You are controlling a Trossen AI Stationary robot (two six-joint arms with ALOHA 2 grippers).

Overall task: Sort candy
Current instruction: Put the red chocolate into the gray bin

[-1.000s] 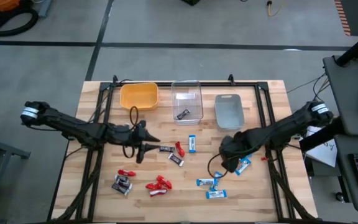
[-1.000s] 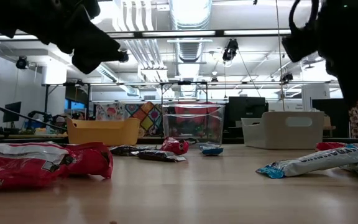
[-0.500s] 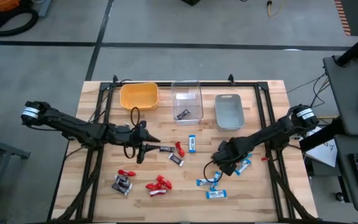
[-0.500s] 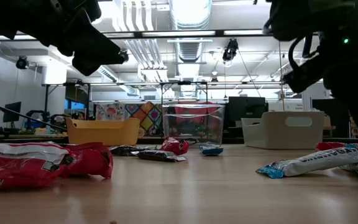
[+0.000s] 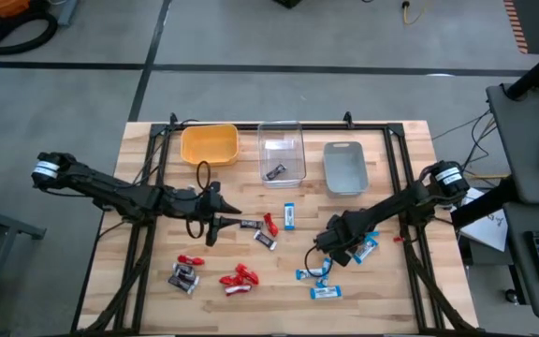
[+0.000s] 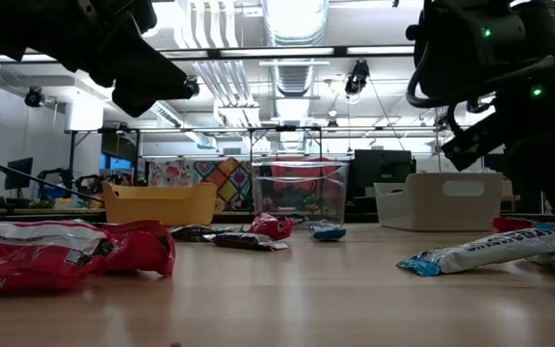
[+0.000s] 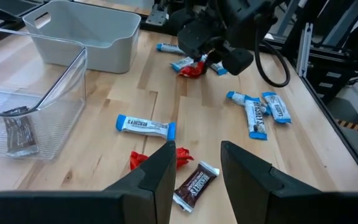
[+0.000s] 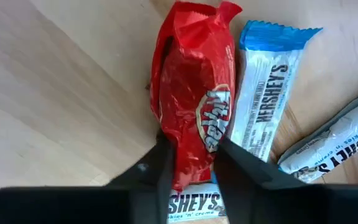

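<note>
Standing along the bench's (image 5: 410, 150) far edge are three bins; the yellow bin (image 5: 210, 144) shows nothing inside, the clear bin (image 5: 282, 151) holds one dark brown candy (image 5: 275, 172), the grey bin (image 5: 345, 167) shows nothing inside; the right gripper (image 8: 188, 163), low near the right edge, has its jaws closed on a red candy (image 8: 194, 99) beside blue-and-white candies (image 8: 264, 93); the left gripper (image 7: 195, 171) hovers mid-bench, jaws parted and holding nothing, over a dark brown bar (image 7: 194, 183); more candy lies toward the near edge.
</note>
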